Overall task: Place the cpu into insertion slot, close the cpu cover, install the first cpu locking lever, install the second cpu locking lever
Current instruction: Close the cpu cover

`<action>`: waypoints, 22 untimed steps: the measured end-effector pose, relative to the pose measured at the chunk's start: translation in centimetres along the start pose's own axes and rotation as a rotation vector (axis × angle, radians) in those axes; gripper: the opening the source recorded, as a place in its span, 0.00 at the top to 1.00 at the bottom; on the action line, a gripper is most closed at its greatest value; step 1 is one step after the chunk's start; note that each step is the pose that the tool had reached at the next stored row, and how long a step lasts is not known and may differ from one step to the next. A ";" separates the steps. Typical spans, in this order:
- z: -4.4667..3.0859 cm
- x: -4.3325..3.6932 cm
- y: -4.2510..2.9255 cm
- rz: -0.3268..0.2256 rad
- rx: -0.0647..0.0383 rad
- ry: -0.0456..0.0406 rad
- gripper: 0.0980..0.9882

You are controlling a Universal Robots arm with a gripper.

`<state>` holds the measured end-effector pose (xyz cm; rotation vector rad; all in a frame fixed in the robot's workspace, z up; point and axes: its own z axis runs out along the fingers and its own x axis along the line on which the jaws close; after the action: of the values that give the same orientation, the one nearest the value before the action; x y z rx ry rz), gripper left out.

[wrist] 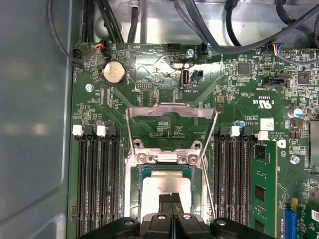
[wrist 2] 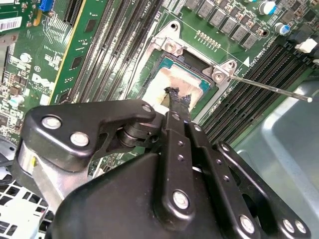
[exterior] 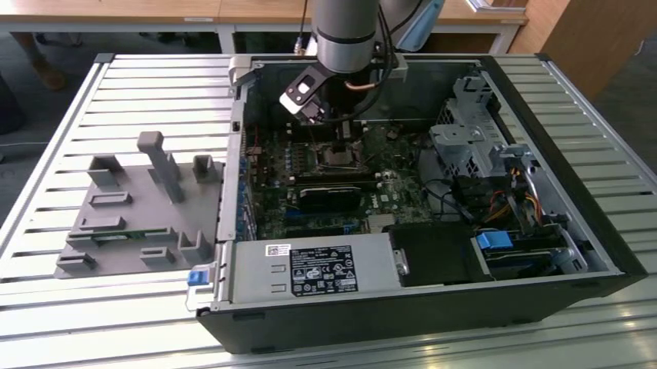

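While your end effector point(wrist: 172, 196) hung closed over it, the seated chip point(wrist: 152, 191) looked light, stiff, fragile; edges offered the hold.

The arm point(exterior: 347, 27) is a fat silver-grey tube with a dark band lower down, and a white-faced box point(exterior: 301, 93) sits at its wrist. The pincer point(wrist 2: 178, 98) is all matte black linkage bars point(wrist 2: 212, 174) dotted with shiny silver screws point(wrist 2: 180, 199), tips point(wrist 2: 172, 93) scuffed and ragged.
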<state>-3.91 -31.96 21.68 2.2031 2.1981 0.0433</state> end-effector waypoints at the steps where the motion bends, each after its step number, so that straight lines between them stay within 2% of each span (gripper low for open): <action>1: -0.04 0.00 0.00 0.000 0.000 0.0000 0.99; 22: -0.79 0.00 0.03 0.000 0.000 0.0000 0.99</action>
<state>-3.91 -31.97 22.47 2.2031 2.1981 0.0433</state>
